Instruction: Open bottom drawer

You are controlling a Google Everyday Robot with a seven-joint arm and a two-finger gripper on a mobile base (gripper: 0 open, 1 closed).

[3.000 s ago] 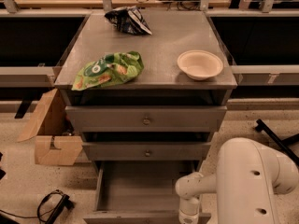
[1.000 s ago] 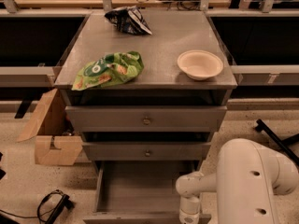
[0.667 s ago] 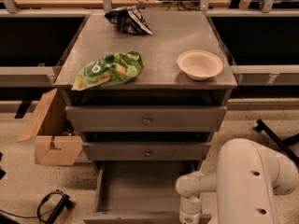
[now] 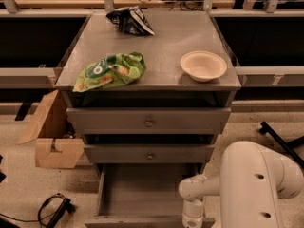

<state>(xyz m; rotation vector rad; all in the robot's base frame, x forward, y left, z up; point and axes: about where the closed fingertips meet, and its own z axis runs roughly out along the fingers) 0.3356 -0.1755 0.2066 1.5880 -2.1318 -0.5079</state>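
The bottom drawer (image 4: 147, 189) of the grey metal cabinet stands pulled out, and its plain grey inside shows. Its front panel (image 4: 137, 221) lies along the bottom edge of the camera view, and its knob is hidden. My white arm (image 4: 256, 184) comes in from the lower right. My gripper (image 4: 192, 221) hangs at the right part of the drawer's front panel, mostly cut off by the bottom edge. The middle drawer (image 4: 149, 153) and the top drawer (image 4: 148, 121) are shut, each with a small round knob.
On the cabinet top (image 4: 166, 42) lie a green chip bag (image 4: 110, 71), a white bowl (image 4: 203, 65) and a dark bag (image 4: 129, 20). A cardboard box (image 4: 50, 137) stands on the floor at the left. A black cable (image 4: 52, 210) lies at the lower left.
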